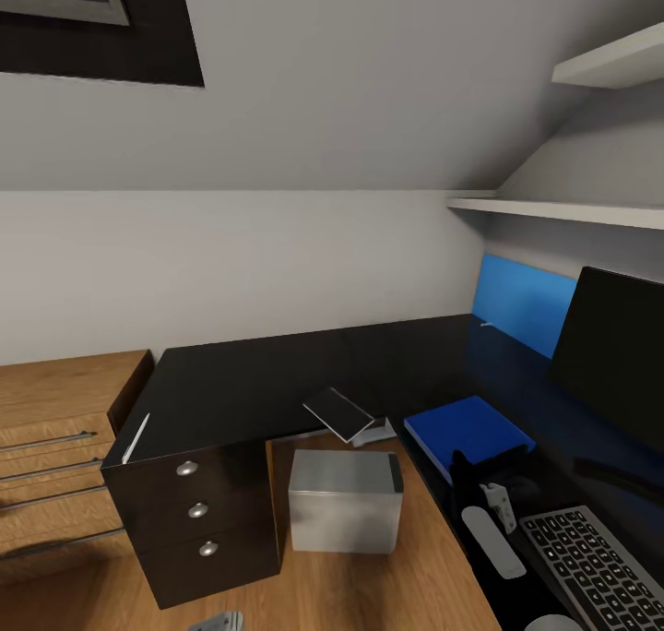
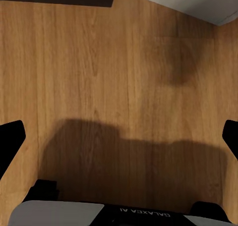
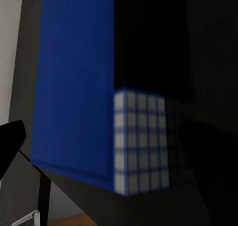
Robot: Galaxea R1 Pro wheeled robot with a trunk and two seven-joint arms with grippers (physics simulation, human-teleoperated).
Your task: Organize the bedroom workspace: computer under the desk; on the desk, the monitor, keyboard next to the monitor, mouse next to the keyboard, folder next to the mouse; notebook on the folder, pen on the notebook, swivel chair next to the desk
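My right gripper (image 1: 480, 474) hovers wide open over the blue folder (image 1: 466, 433) on the desk (image 1: 249, 382), the left one open above bare floor, and I worry the notebook (image 1: 337, 414) overhanging the desk edge may slide off.

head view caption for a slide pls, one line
Glossy black L-shaped desk holding bright blue folder, black monitor and silver-framed keyboard, light grey computer tower underneath.

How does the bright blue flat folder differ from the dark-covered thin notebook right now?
The bright blue folder lies flat on the black desk; the dark-covered notebook sits tilted over the desk's inner edge. The folder looks larger. Both are thin and rectangular.
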